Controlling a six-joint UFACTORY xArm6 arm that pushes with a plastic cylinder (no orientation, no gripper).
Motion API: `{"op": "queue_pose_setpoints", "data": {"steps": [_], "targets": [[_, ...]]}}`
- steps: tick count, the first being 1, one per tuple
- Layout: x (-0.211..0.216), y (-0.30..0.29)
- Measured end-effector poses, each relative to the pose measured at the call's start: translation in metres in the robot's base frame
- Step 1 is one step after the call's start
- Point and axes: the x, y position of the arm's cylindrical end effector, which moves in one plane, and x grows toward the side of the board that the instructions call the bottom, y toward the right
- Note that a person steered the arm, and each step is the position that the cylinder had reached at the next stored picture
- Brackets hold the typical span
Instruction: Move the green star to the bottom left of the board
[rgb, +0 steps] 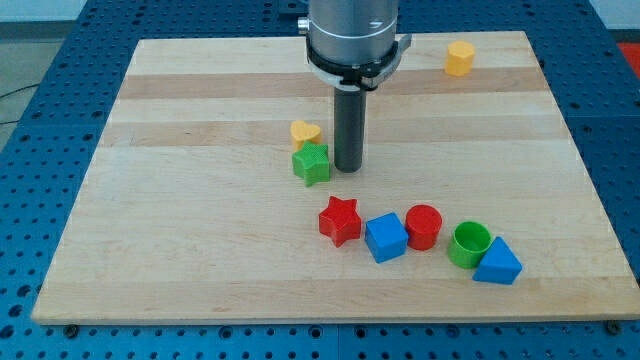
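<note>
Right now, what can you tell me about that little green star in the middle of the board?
The green star is a small, chunky block with a ribbed, plastic-looking top, lying flat near the middle of the wooden board. A yellow block, perhaps heart-shaped, sits right against its top edge. My tip stands just to its right in the view, very close; whether they touch I cannot tell. The red star lies apart, below it.

One camera view only. It looks down at a slant on the wooden board (200, 250) from beyond its near long edge, facing across it toward the far edge. It stands close enough that the board nearly fills the width, its far edge foreshortened. Blue perforated table (40, 330) borders the board. The arm's upper body (352, 30) is cropped above the board's far edge.
</note>
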Motion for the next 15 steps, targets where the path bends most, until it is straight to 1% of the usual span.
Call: {"op": "queue_pose_setpoints", "data": {"steps": [2, 3, 4, 5, 6, 7, 8, 9, 10, 11, 12, 13, 14, 15], "targets": [[0.001, -0.005], [0.001, -0.046], [-0.014, -0.047], [-0.013, -0.102], [0.031, -0.167], [0.081, -0.184], [0.082, -0.191], [0.088, -0.142], [0.090, -0.116], [0.096, -0.101], [0.119, -0.092], [0.121, -0.117], [0.100, -0.152], [0.099, -0.193]]}}
